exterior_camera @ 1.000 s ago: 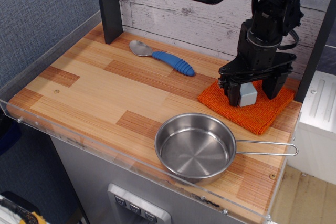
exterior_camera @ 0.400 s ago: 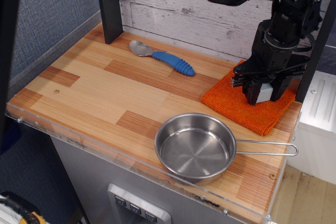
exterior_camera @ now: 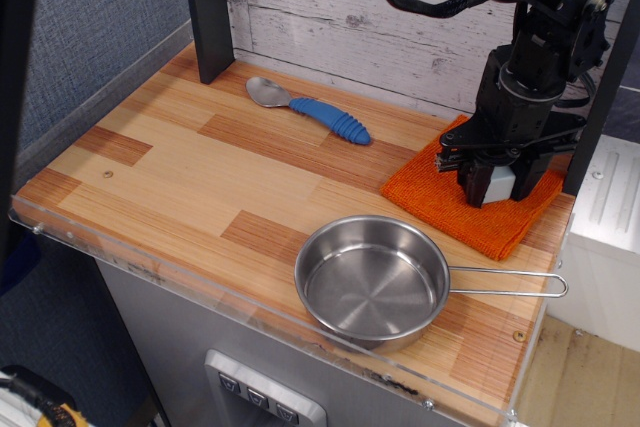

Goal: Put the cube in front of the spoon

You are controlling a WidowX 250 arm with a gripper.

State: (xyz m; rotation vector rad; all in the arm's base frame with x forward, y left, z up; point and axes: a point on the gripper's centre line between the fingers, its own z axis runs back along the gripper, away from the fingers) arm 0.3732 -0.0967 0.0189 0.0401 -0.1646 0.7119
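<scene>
I had the gripper (exterior_camera: 497, 183) closed around the cube (exterior_camera: 497, 183), apparently just above the orange cloth (exterior_camera: 440, 202) though the fingers hid its underside, since it had to travel well clear to the spoon (exterior_camera: 311, 107) across the table (exterior_camera: 180, 167).

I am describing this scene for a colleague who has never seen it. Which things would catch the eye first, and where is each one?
The black gripper at the right back draws the eye first: its fingers stand on either side of the small grey-blue cube, just over the bright orange cloth. Next is the shiny steel pan at the front edge, its wire handle pointing right. The blue-handled spoon lies near the back wall.
</scene>
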